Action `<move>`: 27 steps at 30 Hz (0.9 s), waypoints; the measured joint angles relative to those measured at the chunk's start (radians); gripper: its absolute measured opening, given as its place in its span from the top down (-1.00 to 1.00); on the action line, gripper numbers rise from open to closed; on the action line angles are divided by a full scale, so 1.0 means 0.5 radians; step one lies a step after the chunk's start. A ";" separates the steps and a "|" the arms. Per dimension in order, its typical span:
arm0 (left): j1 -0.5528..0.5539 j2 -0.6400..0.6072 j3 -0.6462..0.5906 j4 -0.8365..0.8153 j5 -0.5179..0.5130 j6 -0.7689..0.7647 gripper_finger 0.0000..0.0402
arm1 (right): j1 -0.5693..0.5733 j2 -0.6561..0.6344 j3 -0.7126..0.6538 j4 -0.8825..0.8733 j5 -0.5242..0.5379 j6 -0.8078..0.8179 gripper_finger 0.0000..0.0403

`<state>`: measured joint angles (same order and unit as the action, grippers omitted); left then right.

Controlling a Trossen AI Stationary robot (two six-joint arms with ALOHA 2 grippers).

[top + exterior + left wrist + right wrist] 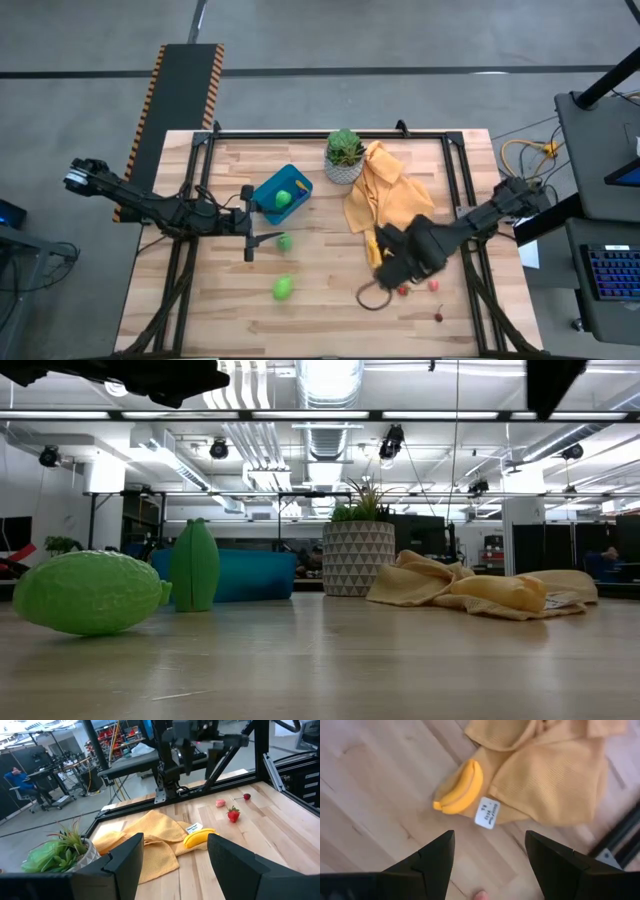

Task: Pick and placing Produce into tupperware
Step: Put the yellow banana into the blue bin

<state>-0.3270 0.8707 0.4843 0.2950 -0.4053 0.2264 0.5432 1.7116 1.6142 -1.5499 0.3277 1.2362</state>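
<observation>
The blue tupperware [270,187] stands left of the white plant pot [343,170] with a green piece [284,199] in it. Two more green pieces [286,241] [283,289] lie on the table in front of it. A yellow banana [459,787] lies against the edge of the yellow cloth [555,775]. My right gripper [489,836] hangs open above the banana, pointing steeply down, apart from it. Tiny red pieces [403,290] [439,316] lie near it. My left gripper [175,845] waits open and level beside the tupperware, with nothing between its fingers.
The potted plant [357,558] stands at the back centre. The yellow cloth [385,195] spreads from the pot toward the right. A dark loop [372,297] of cable hangs from the right arm. Black frame rails [460,180] border the table.
</observation>
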 joint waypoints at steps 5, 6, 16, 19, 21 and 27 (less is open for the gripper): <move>0.001 0.000 0.000 -0.001 0.000 -0.001 -0.02 | 0.269 -0.011 -0.001 -0.008 0.209 0.431 -0.17; 0.001 0.000 0.000 0.000 0.000 -0.001 -0.02 | 0.314 -0.008 -0.006 -0.008 0.235 0.506 -0.17; 0.000 0.000 0.000 0.002 0.000 -0.002 -0.02 | 0.508 -0.003 -0.311 0.084 0.342 1.064 -0.17; 0.000 0.000 0.000 0.002 0.000 -0.002 -0.02 | 0.476 -0.003 -0.420 0.243 0.349 1.056 -0.17; 0.000 0.000 0.000 0.002 0.000 -0.002 -0.02 | 0.445 -0.003 -0.481 0.334 0.352 1.032 -0.17; 0.001 0.000 0.000 0.002 0.000 -0.002 -0.02 | 0.351 -0.003 -0.670 0.586 0.454 1.002 -0.17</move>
<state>-0.3267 0.8707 0.4843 0.2961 -0.4053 0.2253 0.7188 1.7103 1.2793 -1.2571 0.5549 1.7374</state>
